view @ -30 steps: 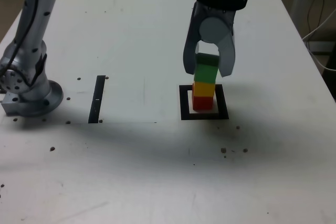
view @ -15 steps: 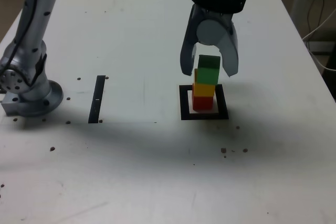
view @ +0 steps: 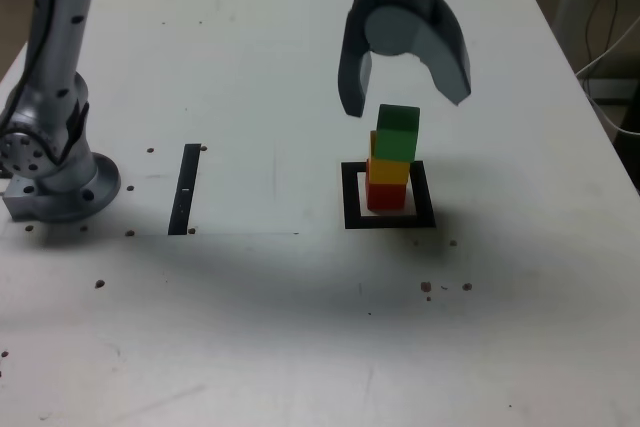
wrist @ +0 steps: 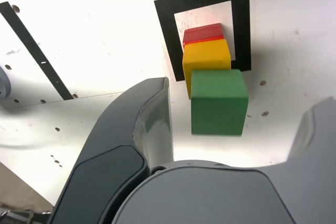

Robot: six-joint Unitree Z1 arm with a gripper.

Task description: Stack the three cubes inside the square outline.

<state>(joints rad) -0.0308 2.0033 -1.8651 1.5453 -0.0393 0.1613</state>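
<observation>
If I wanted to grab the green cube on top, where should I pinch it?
Probably from straight above, pinching two opposite flat side faces of the green cube. It sits topmost on the yellow cube and red cube, so nothing crowds its sides. The open gripper hangs above it.

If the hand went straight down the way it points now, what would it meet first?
Most likely the green cube on top of the stack. The open hand hangs above it with its fingers spread wider than the cube, so they might pass on either side; depth is hard to judge.
</observation>
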